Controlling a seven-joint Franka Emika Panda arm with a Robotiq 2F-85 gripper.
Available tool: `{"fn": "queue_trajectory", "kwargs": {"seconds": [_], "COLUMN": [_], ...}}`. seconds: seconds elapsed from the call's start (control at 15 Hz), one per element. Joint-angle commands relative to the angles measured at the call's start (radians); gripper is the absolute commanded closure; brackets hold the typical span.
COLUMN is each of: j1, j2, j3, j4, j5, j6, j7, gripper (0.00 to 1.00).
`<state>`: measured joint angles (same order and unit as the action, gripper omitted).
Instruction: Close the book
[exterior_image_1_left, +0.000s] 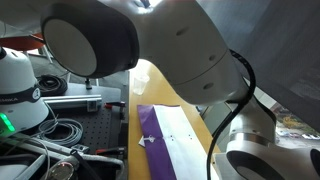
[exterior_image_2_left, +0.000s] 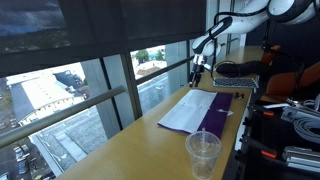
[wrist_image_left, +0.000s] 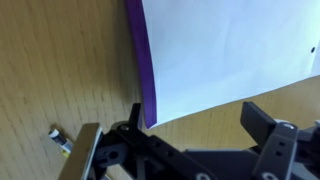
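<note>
The book lies open on the wooden table, with white pages (exterior_image_2_left: 190, 110) and a purple cover edge (exterior_image_2_left: 222, 110). It shows in both exterior views (exterior_image_1_left: 165, 135). In the wrist view its white page (wrist_image_left: 230, 50) fills the top right, with the purple edge (wrist_image_left: 143, 60) along its left side. My gripper (wrist_image_left: 200, 125) is open and empty. Its two black fingers straddle the table just below the book's corner. In an exterior view the gripper (exterior_image_2_left: 197, 72) hangs above the far end of the book.
A clear plastic cup (exterior_image_2_left: 203, 152) stands on the table near the book's near end. A small object (wrist_image_left: 60, 140) lies on the wood beside the gripper. Cables and equipment (exterior_image_1_left: 50, 130) crowd the bench alongside. Windows (exterior_image_2_left: 90, 60) border the table.
</note>
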<state>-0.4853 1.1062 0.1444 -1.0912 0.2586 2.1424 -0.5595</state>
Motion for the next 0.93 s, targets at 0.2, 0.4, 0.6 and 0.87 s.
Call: {"fn": "queue_trajectory", "kwargs": {"seconds": [0.2,0.4,0.6,0.87], "j1": [-0.011,-0.015,-0.011,-0.005], "j2": [-0.063,-0.058,-0.051,-0.054], "j3": [-0.010,-0.008,-0.009,-0.008], "j4": [-0.118,-0.137,-0.117,-0.119], "j5": [-0.005,-0.001,-0.003,-0.001], "j6": [0.001,0.003,0.002,0.003], "j7": [-0.048,-0.064,-0.069,-0.064], "gripper": [0.00,0.00,0.01,0.41]}}
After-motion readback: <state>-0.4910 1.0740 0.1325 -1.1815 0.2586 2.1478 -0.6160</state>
